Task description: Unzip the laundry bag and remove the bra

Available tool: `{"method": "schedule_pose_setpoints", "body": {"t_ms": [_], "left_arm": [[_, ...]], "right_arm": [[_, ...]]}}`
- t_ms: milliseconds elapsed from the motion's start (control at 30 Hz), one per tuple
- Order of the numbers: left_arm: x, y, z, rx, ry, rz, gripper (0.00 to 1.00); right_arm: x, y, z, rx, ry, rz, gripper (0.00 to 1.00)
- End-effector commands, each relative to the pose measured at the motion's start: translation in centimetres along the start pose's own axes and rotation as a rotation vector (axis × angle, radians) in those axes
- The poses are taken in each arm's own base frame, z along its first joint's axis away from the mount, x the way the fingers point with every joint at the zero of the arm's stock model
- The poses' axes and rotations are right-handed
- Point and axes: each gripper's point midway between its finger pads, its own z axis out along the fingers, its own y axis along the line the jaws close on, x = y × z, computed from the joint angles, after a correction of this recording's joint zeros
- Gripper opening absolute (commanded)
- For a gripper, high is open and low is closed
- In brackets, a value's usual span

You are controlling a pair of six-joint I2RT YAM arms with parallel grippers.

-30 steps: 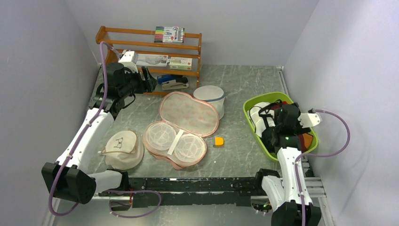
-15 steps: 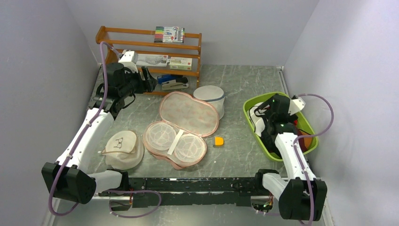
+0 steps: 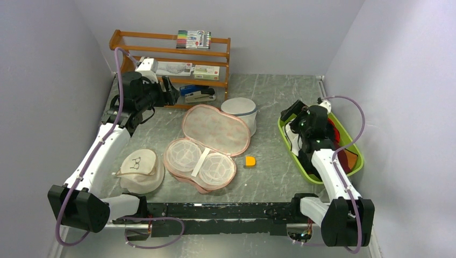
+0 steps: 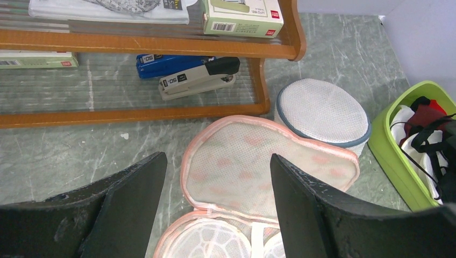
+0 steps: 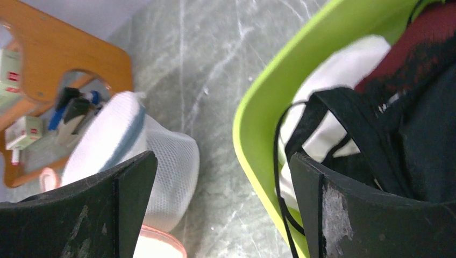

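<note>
The laundry bag [image 3: 207,145] lies splayed open mid-table, both halves flat. A black strappy garment [image 5: 419,118] (the bra, I judge) sits in the green bin [image 5: 269,97] at the right. The right gripper [image 5: 223,158] hangs wide and empty over the bin's left rim. The left gripper [image 4: 218,158] is open less wide and empty by the far-left shelf [image 4: 134,51].

Risk: 1 black strap [image 5: 352,113] lies close to the right fingers and could snag, dragging the garment out. Those 2 fingers hide much of the bin, and the zip pull is unreadable.
</note>
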Motion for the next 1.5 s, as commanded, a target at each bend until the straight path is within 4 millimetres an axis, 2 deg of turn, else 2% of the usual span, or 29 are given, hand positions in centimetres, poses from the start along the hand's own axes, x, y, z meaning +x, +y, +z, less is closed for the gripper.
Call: {"method": "schedule_pose_setpoints", "body": {"t_ms": [0, 67, 167, 300, 433, 500, 633, 767, 867, 1000, 1100, 1167, 1200, 1333, 1400, 1467], "left_arm": [[-0.6, -0.5, 0.1, 0.010, -0.014, 0.023, 0.82], [-0.5, -0.8, 0.2, 0.024, -0.007, 0.023, 0.82], [-0.6, -1.1, 0.2, 0.038, -0.007, 0.021, 0.82], [-0.5, -0.9, 0.2, 0.031, -0.003, 0.021, 0.82], [-0.4, -0.8, 0.4, 0.025, 0.000, 0.023, 0.82], [-0.3, -0.8, 0.5, 0.028, 0.007, 0.022, 0.82], [-0.4, -0.8, 0.4, 0.025, 0.001, 0.023, 0.82], [-0.3, -0.7, 0.5, 0.024, 0.005, 0.021, 0.82], [-0.2, -0.9, 0.6, 0.033, 0.009, 0.019, 0.82], [-0.4, -0.9, 0.4, 0.032, 0.000, 0.019, 0.82], [-0.4, -0.7, 0.3, 0.019, -0.004, 0.020, 0.82], [-0.4, -0.7, 0.4, 0.019, -0.001, 0.020, 0.82], [-0.3, -0.7, 0.5, 0.021, 0.002, 0.020, 0.82], [-0.1, -0.8, 0.6, 0.031, 0.012, 0.018, 0.82], [-0.2, -1.0, 0.5, 0.038, 0.007, 0.017, 0.82], [-0.2, -1.0, 0.5, 0.035, 0.004, 0.017, 0.82]], "right_arm": [[2.9, -3.1, -0.2, 0.134, 0.061, 0.059, 0.96], [3.5, -5.5, -0.7, 0.241, 0.028, 0.083, 0.96], [4.9, -6.9, -0.7, 0.281, 0.039, 0.108, 0.96], [7.9, -8.1, 0.5, 0.313, 0.123, 0.165, 0.96], [9.5, -12.1, 1.8, 0.430, 0.163, 0.224, 0.97], [9.8, -13.5, 2.0, 0.462, 0.181, 0.250, 0.96], [9.4, -13.2, 1.5, 0.440, 0.177, 0.235, 0.97], [6.9, -12.1, -0.1, 0.425, 0.113, 0.221, 0.98], [3.2, -10.0, -1.9, 0.371, 0.020, 0.214, 0.98], [-3.3, -6.6, -4.5, 0.283, -0.143, 0.189, 0.99], [-5.5, -3.2, -5.6, 0.127, -0.186, 0.148, 0.99], [-5.1, -0.7, -5.4, -0.024, -0.156, 0.105, 0.98], [-4.1, 1.8, -5.4, -0.176, -0.105, 0.065, 0.97], [0.3, 9.1, -6.6, -0.674, 0.066, -0.033, 0.86], [2.5, 11.3, -6.5, -0.767, 0.154, -0.070, 0.84], [5.2, 13.1, -5.9, -0.775, 0.250, -0.160, 0.84]]}}
